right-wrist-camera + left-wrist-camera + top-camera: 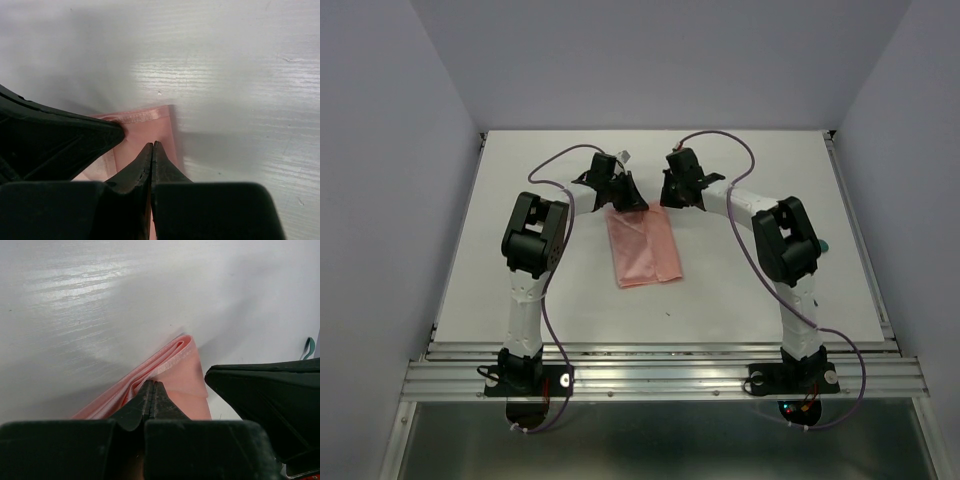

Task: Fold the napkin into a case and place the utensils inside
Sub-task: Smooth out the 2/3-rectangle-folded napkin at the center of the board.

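Got both grippers parked at the far edge of the napkin (642, 250), the right one at the corner and the left one close beside it, I reckon to set up the next fold. Left gripper (152, 390) and right gripper (152, 150) are both squeezed tight, but I can't tell if any cloth is pinched. The napkin lies mid-table (740, 290), part folded. The utensils (310, 347) peek out by my right elbow, well apart from the napkin. Nothing's blocking.

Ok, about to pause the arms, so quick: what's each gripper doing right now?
Left gripper: closed, apparently pinching the napkin at its folded edge.
Right gripper: closed over the napkin's corner; whether it grips it cannot be told.
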`<state>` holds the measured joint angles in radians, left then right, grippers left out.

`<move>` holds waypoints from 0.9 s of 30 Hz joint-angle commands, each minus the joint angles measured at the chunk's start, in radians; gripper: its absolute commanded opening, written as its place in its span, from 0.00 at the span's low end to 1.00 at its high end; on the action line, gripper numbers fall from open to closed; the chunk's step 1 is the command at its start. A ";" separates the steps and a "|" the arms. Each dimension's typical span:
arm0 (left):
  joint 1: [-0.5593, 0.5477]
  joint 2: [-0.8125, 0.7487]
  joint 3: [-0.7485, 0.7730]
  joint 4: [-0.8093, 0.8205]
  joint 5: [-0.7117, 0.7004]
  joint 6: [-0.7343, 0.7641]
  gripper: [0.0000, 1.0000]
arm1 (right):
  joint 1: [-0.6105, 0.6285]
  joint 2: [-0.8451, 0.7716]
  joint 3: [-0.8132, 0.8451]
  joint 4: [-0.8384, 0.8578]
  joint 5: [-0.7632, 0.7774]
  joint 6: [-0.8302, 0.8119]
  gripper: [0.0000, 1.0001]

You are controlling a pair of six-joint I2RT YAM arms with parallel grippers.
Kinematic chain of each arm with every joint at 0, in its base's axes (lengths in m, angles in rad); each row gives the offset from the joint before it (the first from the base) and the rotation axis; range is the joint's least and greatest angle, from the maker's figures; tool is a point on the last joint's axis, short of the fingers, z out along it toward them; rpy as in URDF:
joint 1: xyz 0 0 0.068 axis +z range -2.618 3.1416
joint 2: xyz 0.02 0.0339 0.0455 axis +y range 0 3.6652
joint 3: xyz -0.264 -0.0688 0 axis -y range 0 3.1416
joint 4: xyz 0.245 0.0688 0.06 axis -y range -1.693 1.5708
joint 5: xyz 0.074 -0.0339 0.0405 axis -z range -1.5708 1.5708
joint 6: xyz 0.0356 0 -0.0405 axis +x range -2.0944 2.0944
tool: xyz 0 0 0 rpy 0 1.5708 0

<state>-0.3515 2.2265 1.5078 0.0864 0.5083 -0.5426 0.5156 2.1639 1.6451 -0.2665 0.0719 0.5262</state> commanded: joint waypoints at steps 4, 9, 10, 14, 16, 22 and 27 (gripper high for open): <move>0.005 0.018 0.014 -0.068 -0.047 0.050 0.00 | -0.005 0.007 -0.030 0.012 -0.043 -0.014 0.01; 0.005 0.016 0.025 -0.073 -0.045 0.052 0.00 | -0.005 0.040 -0.050 0.019 -0.064 0.001 0.01; 0.005 0.012 0.028 -0.074 -0.047 0.052 0.00 | -0.005 0.043 -0.053 0.018 -0.063 0.006 0.01; 0.005 0.001 0.045 -0.085 -0.059 0.066 0.00 | -0.005 0.053 -0.071 0.018 -0.060 0.021 0.01; 0.005 -0.016 0.061 -0.125 -0.073 0.073 0.00 | -0.005 0.054 -0.076 0.016 -0.050 0.029 0.01; -0.009 -0.105 0.129 -0.214 -0.135 0.119 0.07 | -0.005 0.069 -0.064 -0.006 -0.041 0.054 0.01; -0.027 -0.160 0.189 -0.312 -0.149 0.167 0.33 | 0.004 0.094 -0.015 -0.091 0.009 0.095 0.01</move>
<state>-0.3664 2.1990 1.6188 -0.1329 0.4000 -0.4496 0.5117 2.1967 1.5993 -0.2317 0.0219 0.5892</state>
